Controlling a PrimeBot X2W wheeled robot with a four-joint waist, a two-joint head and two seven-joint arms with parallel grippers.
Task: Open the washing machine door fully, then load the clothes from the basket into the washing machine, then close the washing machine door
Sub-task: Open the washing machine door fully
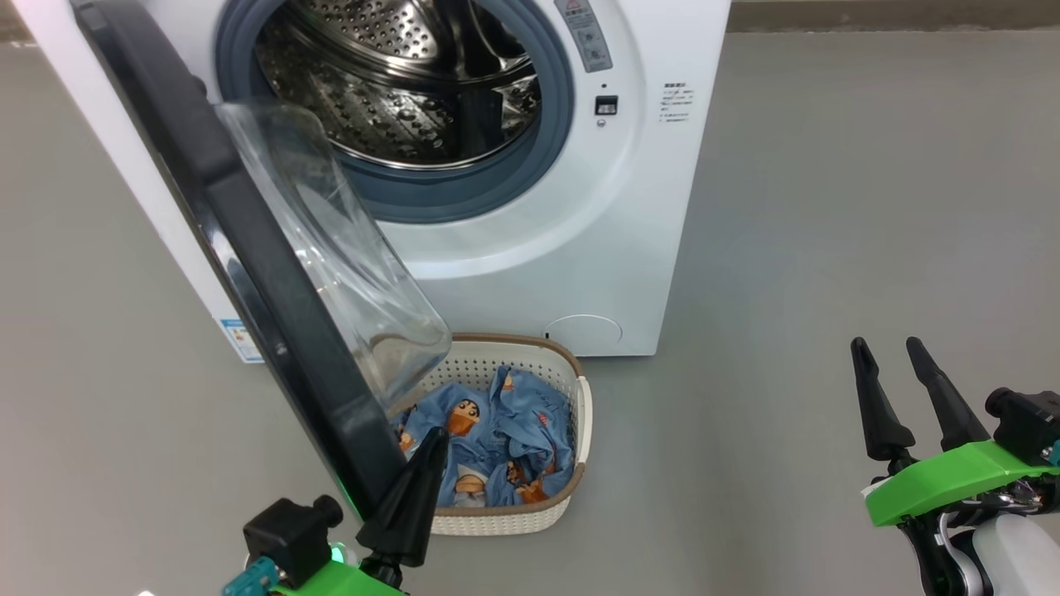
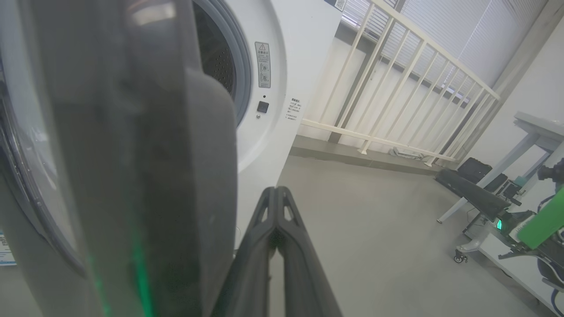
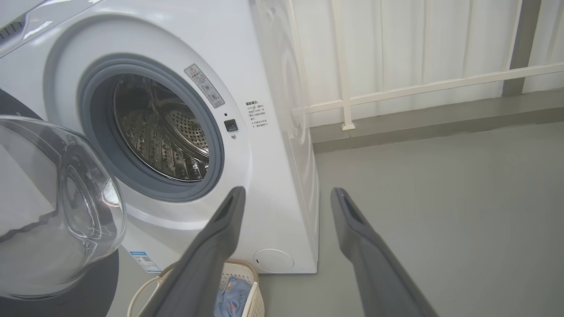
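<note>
Your left gripper (image 1: 436, 440) has its two dark fingers pressed together with nothing between them. It sits in front of the washing machine (image 1: 538, 273), just beside the lower edge of the washing machine door (image 1: 273, 331); you cannot tell from these views whether a finger touches the black ring. The door is swung out from the left side of the machine's front and stands almost edge-on to you. Its clear glass bowl (image 1: 331, 240) bulges toward the machine's right, leaving the grey seal (image 1: 464, 194) and the steel drum (image 1: 397, 91) in plain sight. The basket (image 1: 582, 414) stands on the grey floor (image 1: 828, 207) just in front of the machine's lower front panel, partly beneath the glass bowl. The clothes (image 1: 513, 439) lie crumpled inside it, blue fabric with orange-brown figures showing. Your right gripper (image 1: 885, 346) is spread wide and empty, well off to the right of the machine and above bare floor, with its fingers pointing toward the machine's front right corner. A small blue label (image 1: 240, 339) sits at the machine's lower left front corner, behind the door.
</note>
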